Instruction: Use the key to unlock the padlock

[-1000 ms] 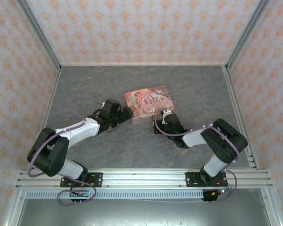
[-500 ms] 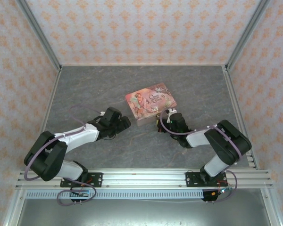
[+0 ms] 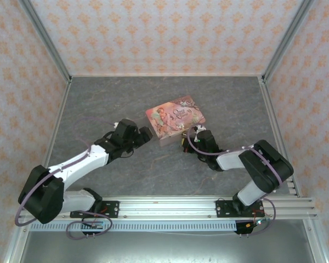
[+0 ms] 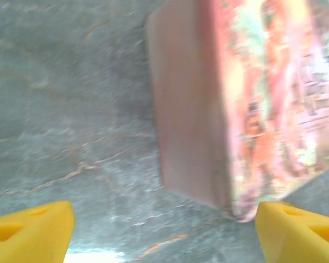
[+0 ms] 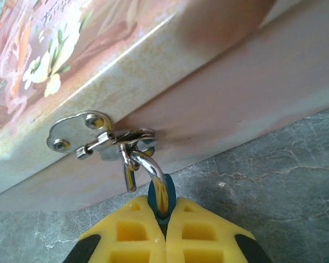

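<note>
A pink flower tin [image 3: 175, 118] sits in the middle of the grey desk [image 3: 98, 104]. The right fingers [image 3: 185, 143] are at the front side of the tin. Seen from the right wrist, they [image 5: 165, 222] are squeezed shut on the little blue padlock [image 5: 159, 193]. Just the top of the padlock peeks out between them. Its shiny shackle [image 5: 147, 163] curves up and hooks through the silver clasp [image 5: 82, 131] on the front wall of the tin. So the padlock is right beside the tin wall. I cannot tell if it is locked or open.

The left fingers [image 3: 145, 136] are near the tin's left corner. They are spread wide and hold nothing. From the left wrist, their two yellow tips [image 4: 32, 229] are far apart, one at each bottom corner. A corner of the tin is in front of them, close to the right tip. That view is blurry, so I cannot tell if the tip touches the tin.
</note>
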{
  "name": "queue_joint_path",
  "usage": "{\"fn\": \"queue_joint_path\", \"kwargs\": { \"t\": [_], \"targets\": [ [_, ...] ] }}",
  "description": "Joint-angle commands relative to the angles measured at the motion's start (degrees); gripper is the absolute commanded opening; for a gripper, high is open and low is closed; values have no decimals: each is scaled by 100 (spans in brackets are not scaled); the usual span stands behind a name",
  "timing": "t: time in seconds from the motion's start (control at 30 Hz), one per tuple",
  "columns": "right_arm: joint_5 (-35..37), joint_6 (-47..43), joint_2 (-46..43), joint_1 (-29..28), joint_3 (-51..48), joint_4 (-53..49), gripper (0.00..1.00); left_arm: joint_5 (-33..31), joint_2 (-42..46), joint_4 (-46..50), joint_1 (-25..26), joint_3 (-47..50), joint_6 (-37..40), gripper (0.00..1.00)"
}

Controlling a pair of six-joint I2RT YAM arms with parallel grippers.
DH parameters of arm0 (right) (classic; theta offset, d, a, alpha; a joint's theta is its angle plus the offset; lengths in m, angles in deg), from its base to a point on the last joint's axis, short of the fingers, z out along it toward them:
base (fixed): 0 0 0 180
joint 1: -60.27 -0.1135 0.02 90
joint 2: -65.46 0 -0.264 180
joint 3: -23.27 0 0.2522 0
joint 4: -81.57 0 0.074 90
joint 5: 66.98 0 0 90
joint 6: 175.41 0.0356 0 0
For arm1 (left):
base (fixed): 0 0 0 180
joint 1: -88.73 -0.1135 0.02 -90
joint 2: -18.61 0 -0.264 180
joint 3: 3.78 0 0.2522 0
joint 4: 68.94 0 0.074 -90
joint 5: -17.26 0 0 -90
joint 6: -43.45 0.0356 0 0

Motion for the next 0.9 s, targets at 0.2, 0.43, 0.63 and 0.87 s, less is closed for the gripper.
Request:
{"fn": "queue_joint_path", "kwargs": {
  "t": [0.2,0.43,0.63,0.87],
  "targets": [
    [16,-73,-208,25,-32,137,7,227,-1205,-77,162,-1741,542,86],
    [-192,-189,-300,25,-102,222,13,334,-2148,-105,169,-2520,735,86],
    [-184,-224,-366,25,-162,199,14,438,-2751,-27,173,-2959,778,86],
    [-210,-235,-356,25,-223,181,13,403,-2975,-96,174,-2932,707,86]
  ]
}}
